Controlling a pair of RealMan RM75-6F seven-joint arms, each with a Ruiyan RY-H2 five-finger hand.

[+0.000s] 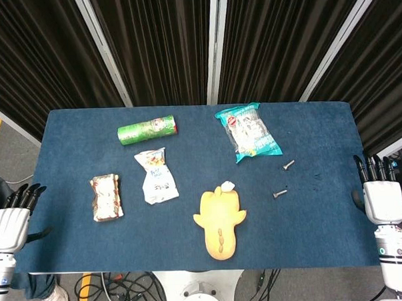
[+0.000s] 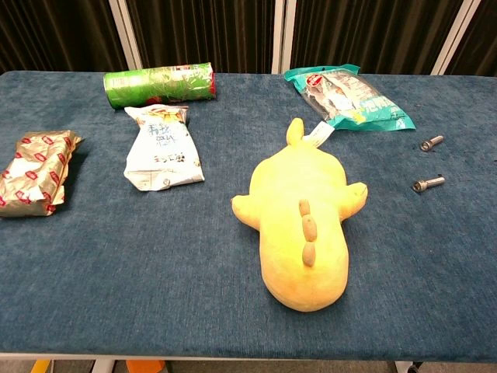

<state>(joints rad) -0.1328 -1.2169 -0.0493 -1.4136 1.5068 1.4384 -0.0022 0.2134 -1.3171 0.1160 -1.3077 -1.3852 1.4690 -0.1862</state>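
A yellow plush toy (image 1: 220, 221) (image 2: 304, 224) lies near the front middle of the blue table (image 1: 323, 205). Behind it lie a white snack pouch (image 1: 156, 176) (image 2: 161, 146), a green can on its side (image 1: 147, 130) (image 2: 159, 84), a red-and-gold packet (image 1: 106, 197) (image 2: 36, 171) and a teal bag (image 1: 247, 130) (image 2: 345, 96). Two bolts (image 1: 288, 165) (image 2: 429, 184) lie at the right. My left hand (image 1: 10, 222) hangs off the table's left edge, fingers apart, holding nothing. My right hand (image 1: 381, 194) hangs off the right edge, also empty with straight fingers. Neither hand shows in the chest view.
Dark curtains with white posts (image 1: 216, 46) stand behind the table. Cables (image 1: 127, 294) lie on the floor under the front edge. Bare cloth stretches between the plush toy and the right edge.
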